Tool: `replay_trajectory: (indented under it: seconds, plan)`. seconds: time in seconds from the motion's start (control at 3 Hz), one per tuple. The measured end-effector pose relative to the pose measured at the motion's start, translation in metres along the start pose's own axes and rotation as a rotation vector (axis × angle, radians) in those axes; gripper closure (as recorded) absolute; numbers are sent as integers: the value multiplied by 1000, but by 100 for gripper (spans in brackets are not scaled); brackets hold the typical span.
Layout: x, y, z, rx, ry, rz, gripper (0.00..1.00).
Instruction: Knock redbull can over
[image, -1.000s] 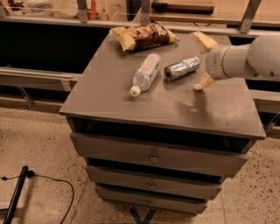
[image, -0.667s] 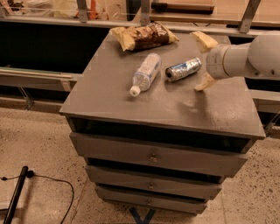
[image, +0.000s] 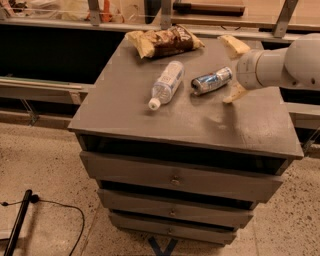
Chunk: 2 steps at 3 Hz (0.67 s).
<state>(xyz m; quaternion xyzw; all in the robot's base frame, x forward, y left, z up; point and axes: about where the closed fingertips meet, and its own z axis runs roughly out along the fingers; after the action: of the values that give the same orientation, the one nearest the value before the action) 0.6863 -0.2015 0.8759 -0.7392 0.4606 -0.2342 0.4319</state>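
Observation:
The redbull can (image: 212, 81), blue and silver, lies on its side on the grey cabinet top (image: 235, 127), its silver end facing front left. My gripper (image: 233, 70) hangs at the can's right end on a white arm that comes in from the right. Its two tan fingers are spread apart, one (image: 233, 45) behind the can and one (image: 234, 93) in front of it. The gripper holds nothing. I cannot tell whether it touches the can.
A clear water bottle (image: 167, 84) with a white cap lies on its side left of the can. A chip bag (image: 165, 41) lies at the back edge. The cabinet has drawers (image: 175, 177) below. A cable (image: 50, 205) lies on the floor at left.

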Motion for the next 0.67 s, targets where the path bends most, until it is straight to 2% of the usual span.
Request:
replay_trajectory:
  seconds: [0.67]
  plan:
    - [0, 0, 0, 0, 0, 0, 0]
